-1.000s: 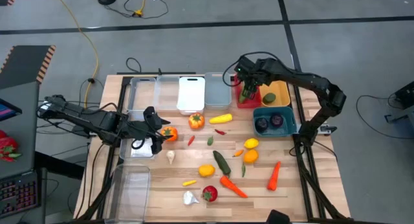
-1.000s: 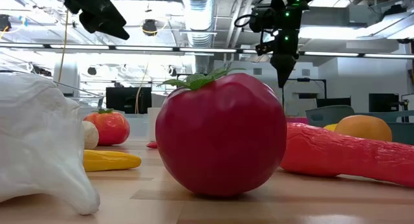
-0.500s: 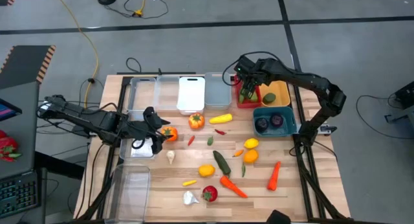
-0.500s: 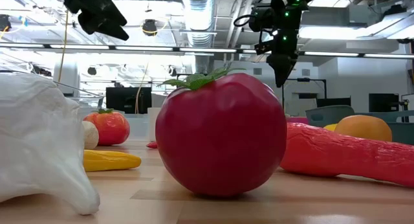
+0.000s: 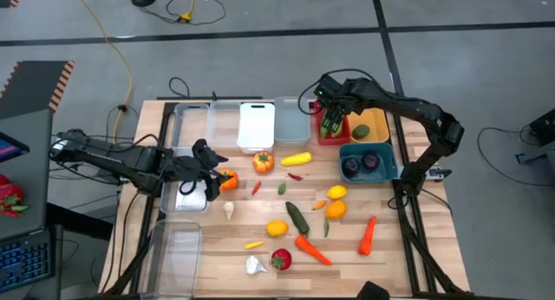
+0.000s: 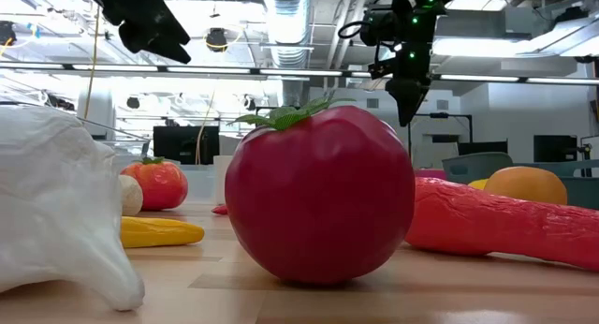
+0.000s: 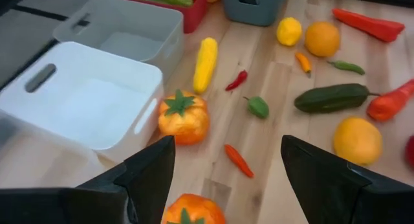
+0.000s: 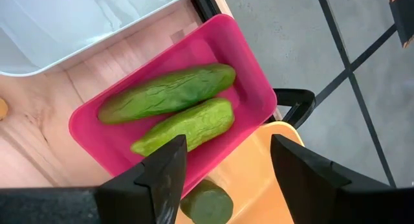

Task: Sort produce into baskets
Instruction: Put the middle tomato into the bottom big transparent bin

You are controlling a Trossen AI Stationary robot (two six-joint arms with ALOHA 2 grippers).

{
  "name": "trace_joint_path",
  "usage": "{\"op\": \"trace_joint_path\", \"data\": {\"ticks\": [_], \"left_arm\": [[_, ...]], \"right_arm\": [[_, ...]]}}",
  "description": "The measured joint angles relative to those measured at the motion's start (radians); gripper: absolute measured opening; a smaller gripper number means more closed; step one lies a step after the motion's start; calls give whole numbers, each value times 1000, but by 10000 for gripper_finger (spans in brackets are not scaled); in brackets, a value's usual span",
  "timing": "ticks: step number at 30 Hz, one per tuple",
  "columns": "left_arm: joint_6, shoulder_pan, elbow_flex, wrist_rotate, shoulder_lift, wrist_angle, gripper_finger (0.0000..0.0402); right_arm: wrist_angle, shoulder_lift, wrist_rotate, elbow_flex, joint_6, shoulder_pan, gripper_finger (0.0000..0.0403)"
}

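Right gripper (image 8: 223, 179) hangs with fingers spread and empty above the red basket (image 8: 249, 94) holding two cucumbers (image 8: 169, 94), while the left gripper (image 7: 226, 179), also spread and empty, hovers by an orange tomato (image 7: 194, 211), most produce below unsorted

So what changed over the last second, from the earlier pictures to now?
The left gripper shifted slightly toward the small orange tomato-shaped toy, jaws open, nothing held. The right gripper stayed open over the red plastic basket holding two green cucumbers; produce unmoved.
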Motion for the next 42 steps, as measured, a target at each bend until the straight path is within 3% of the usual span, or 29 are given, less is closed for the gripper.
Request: {"op": "trace_joint_path", "data": {"ticks": [6, 17, 24, 31, 42], "left_arm": [[9, 0, 0, 39, 0, 8, 287], [55, 0, 1, 39, 18, 9, 395], [129, 7, 6, 59, 30, 28, 394], [138, 70, 106, 72, 30, 23, 393], [189, 213, 208, 224, 29, -120, 393]], "right_arm": [[0, 0, 0, 0, 0, 0, 250], [0, 0, 0, 0, 2, 0, 250], [-7, 0, 0, 0, 1, 0, 250], [-21, -13, -4, -1, 33, 0, 250], [120, -187, -186, -8, 34, 55, 250]]}}
